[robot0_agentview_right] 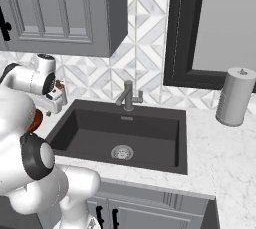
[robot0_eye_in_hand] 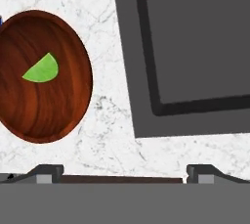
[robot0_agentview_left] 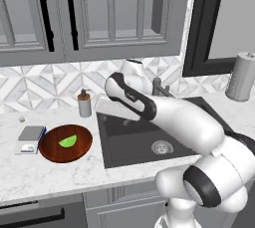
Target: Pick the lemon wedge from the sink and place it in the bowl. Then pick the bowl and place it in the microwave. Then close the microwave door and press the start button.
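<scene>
The reddish-brown wooden bowl (robot0_agentview_left: 55,150) rests on the marble counter left of the sink (robot0_agentview_left: 130,140). The lime-green lemon wedge (robot0_agentview_left: 67,141) lies inside it, apart from my fingers. In the hand view the bowl (robot0_eye_in_hand: 39,105) and wedge (robot0_eye_in_hand: 41,70) sit at the left, with the sink's corner (robot0_eye_in_hand: 195,47) at the right. My gripper (robot0_eye_in_hand: 124,174) hangs open above the counter strip between bowl and sink, its fingertips (robot0_eye_in_hand: 49,171) wide apart and holding nothing. The microwave and its door are out of view.
A soap dispenser (robot0_agentview_left: 85,103) stands behind the bowl and a small grey scale (robot0_agentview_left: 31,137) lies to the bowl's left. The faucet (robot0_agentview_right: 128,95) rises behind the basin. A paper-towel roll (robot0_agentview_right: 235,97) stands at the right. Grey cabinets (robot0_agentview_left: 99,13) hang overhead.
</scene>
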